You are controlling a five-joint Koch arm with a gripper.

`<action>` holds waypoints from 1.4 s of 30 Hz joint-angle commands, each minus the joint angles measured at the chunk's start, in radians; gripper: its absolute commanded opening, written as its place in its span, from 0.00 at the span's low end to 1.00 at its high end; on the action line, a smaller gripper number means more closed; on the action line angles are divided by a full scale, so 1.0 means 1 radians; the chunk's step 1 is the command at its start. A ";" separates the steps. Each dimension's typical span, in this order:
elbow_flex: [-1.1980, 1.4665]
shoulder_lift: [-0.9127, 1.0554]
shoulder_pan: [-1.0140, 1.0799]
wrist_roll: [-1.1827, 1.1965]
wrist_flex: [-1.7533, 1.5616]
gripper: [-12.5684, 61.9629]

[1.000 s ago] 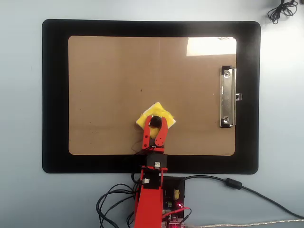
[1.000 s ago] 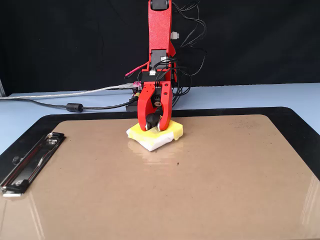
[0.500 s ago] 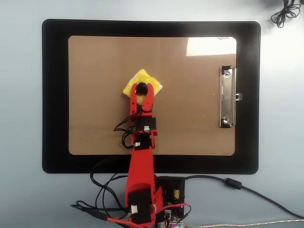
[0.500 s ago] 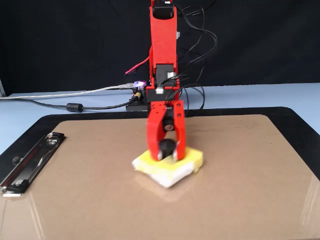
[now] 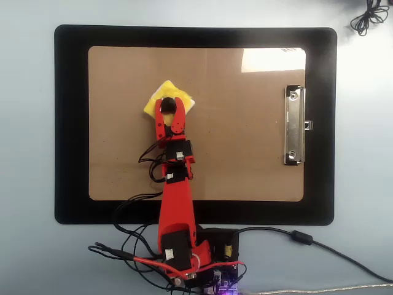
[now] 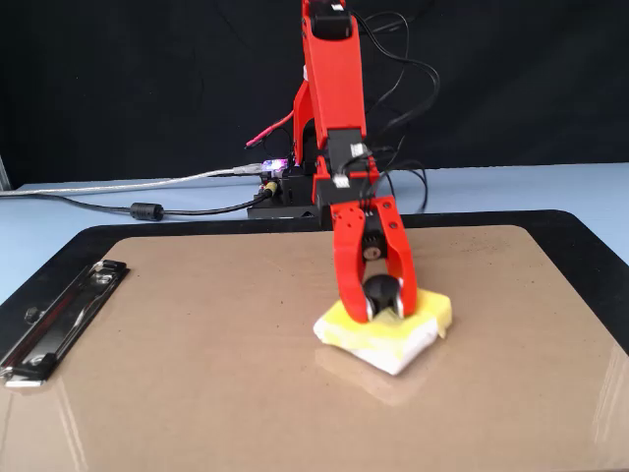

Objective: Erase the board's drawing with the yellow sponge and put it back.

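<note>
The brown board (image 5: 233, 141) lies on a black mat, its silver clip (image 5: 294, 125) at the right edge in the overhead view. The yellow sponge (image 5: 153, 101) rests flat on the board's upper left part. It also shows in the fixed view (image 6: 418, 329). My red gripper (image 5: 168, 106) reaches down onto it, and its two jaws are closed around the sponge's round black knob (image 6: 379, 288). The gripper also shows in the fixed view (image 6: 381, 300). No drawing shows on the board; the spot under the sponge is hidden.
The black mat (image 5: 70, 123) lies under the board on a pale blue table. My base and its cables (image 5: 184, 258) sit at the mat's near edge. A grey cable (image 5: 325, 249) runs off to the right, and a coiled black cable (image 5: 368, 17) lies at the top right corner.
</note>
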 commanded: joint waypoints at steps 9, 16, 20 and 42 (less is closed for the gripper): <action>0.121 0.669 -0.265 -0.109 0.560 0.06; 0.089 0.591 -0.620 -0.127 0.538 0.06; 0.080 0.557 -0.696 -0.135 0.497 0.06; -0.117 0.959 -0.558 -0.230 1.310 0.59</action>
